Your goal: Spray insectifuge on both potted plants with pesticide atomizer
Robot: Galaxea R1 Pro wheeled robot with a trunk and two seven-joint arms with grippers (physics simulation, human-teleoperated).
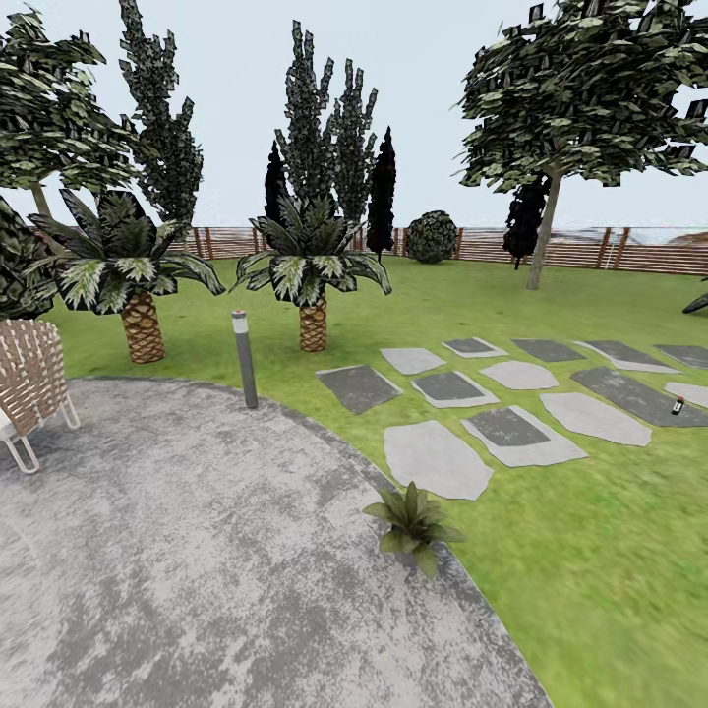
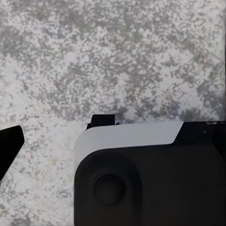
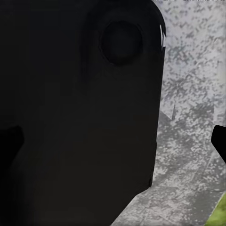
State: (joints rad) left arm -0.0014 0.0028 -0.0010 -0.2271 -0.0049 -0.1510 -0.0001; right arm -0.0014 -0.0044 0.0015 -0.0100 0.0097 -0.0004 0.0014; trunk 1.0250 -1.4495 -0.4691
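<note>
The pesticide atomizer (image 1: 678,405) stands upright on one of the darker stepping stones (image 1: 637,393), far from the round paved patio (image 1: 197,570) and well out on the lawn (image 1: 590,551) of the garden. It is small at this range; a dark body and a reddish top are all that can be made out. A low rosette of broad green leaves, one potted plant (image 1: 413,521), sits right at the patio's edge where paving meets grass; its pot is hidden under the leaves. Across the patio from it, a grey bollard lamp (image 1: 244,359) rises just off the rim, with two palms (image 1: 313,265) behind it and a woven chair (image 1: 31,379) on the paving. A wooden slat fence (image 1: 580,248) closes the lawn's far side.

Both wrist views look down on mottled grey paving past dark robot housing. Whether the left gripper or the right gripper is open or closed cannot be told.
</note>
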